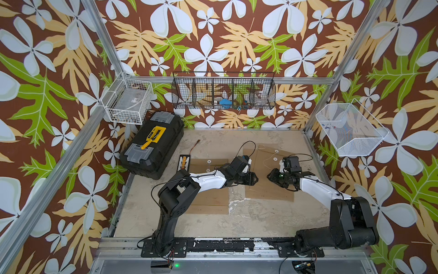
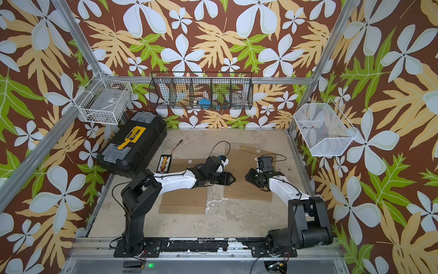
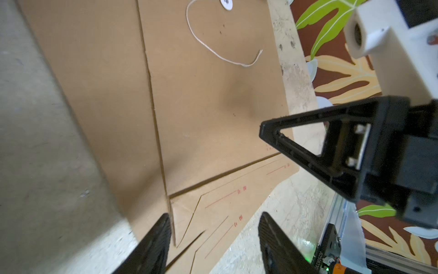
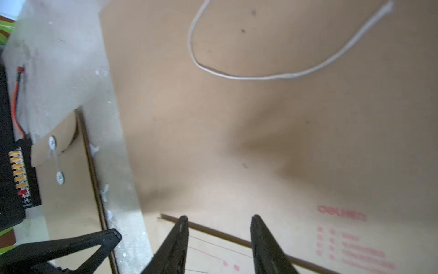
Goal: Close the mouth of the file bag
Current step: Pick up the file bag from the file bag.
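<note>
Brown kraft-paper file bag [image 1: 265, 194] lies flat on the table, right of centre, mouth at the far end. Its thin white tie string [image 4: 237, 77] lies in a loose curl on the paper, not wound round the white discs [image 1: 276, 151]. The left gripper [image 3: 214, 215] and right gripper [image 4: 219, 217] are low over its middle, claws released and grasping nothing. Judgement: closing is hardly begun, and the string still has to be caught and wound.
</note>
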`<move>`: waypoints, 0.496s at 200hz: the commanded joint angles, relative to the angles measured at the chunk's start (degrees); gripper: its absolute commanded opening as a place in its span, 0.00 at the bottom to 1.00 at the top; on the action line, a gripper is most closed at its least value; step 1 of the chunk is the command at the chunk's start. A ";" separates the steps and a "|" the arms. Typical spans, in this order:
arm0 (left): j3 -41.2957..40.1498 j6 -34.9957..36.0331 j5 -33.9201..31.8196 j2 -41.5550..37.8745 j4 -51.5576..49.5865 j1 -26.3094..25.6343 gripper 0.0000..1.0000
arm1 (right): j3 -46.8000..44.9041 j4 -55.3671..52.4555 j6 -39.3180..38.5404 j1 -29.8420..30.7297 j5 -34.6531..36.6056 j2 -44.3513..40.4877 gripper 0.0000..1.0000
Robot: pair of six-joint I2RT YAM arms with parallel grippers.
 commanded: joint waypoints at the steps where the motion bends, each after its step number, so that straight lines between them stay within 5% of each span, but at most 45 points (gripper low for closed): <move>1: 3.94 1.31 -4.33 3.57 -5.99 0.08 0.64 | -0.79 1.84 -0.35 -1.21 1.16 0.37 0.45; 30: 8.87 1.43 -3.50 8.91 -8.91 0.11 0.66 | -2.22 3.60 -0.47 -1.66 1.14 1.96 0.44; 99: 9.56 -5.62 9.63 12.00 -1.09 -0.09 0.67 | -8.71 9.36 0.97 -1.71 -2.33 7.09 0.43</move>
